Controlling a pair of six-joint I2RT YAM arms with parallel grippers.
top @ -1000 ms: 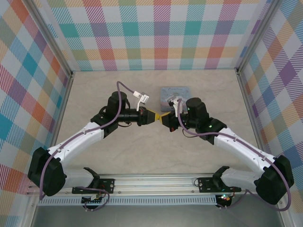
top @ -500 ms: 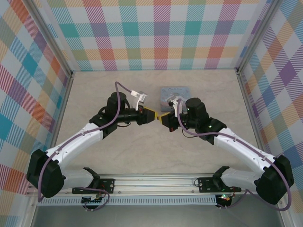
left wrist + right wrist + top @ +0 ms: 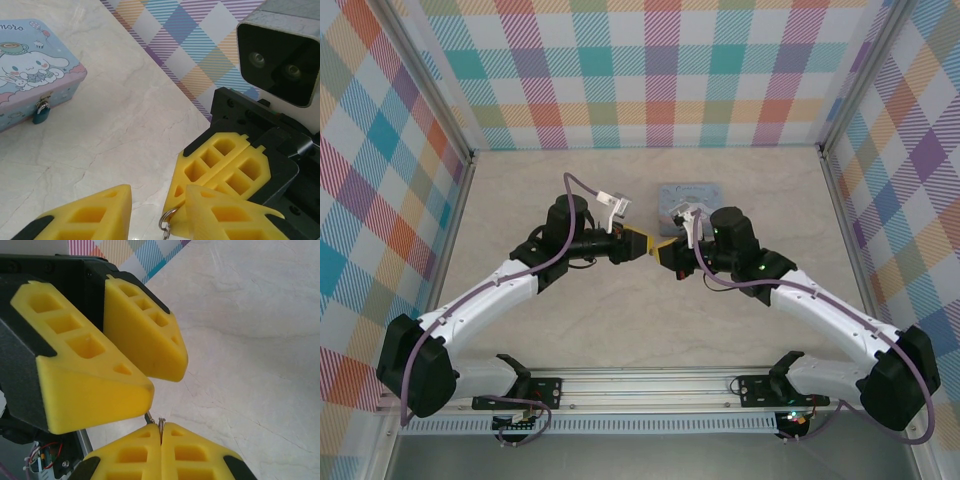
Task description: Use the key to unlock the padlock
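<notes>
A pale marbled table (image 3: 570,330) walled in bright plaid holds the whole job. Nearest the bases, the two arms meet nose to nose at mid-table. The right gripper (image 3: 161,436) is pinched tight on the key (image 3: 167,221), of which a silvery ring and a sliver of metal poke out past its pads. The left gripper (image 3: 159,200) stands spread, one finger either side of that ring, gripping nothing. Beyond them sits the cartoon-printed tin (image 3: 30,65), the padlock (image 3: 41,113) hanging from its front clasp. The key looks featherlight, stiff and slick, easily twisted or dropped, so it is best pinched flat across its bow with the blade free. The padlock will likely swing, so steady its body.
</notes>
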